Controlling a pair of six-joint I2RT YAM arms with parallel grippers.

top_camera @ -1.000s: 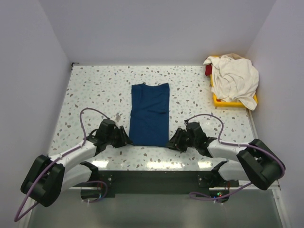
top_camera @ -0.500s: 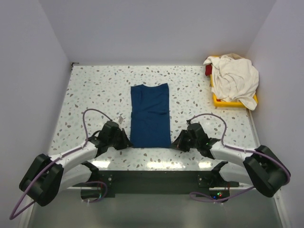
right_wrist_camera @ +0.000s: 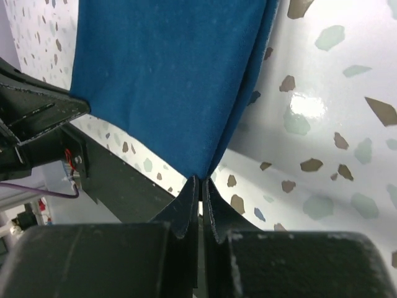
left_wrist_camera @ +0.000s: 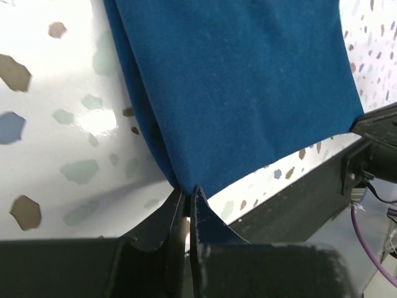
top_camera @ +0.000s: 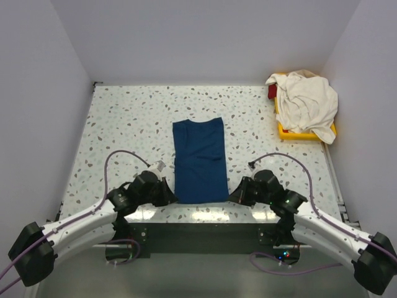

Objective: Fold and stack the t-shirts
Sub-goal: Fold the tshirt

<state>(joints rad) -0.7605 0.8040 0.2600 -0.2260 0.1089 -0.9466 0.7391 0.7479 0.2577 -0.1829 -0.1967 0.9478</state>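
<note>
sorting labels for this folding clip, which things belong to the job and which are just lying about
Job: navy t-shirt, near corners pinched by left hand and right hand.
Lying about: cream t-shirt, heaped in the yellow tray; yellow tray; red item at its far corner.

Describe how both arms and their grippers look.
Both the left arm and right arm have white links with bulky black joints. A purple cable loops over each. The left gripper and right gripper are black, with jaws tapering to thin tips.
</note>
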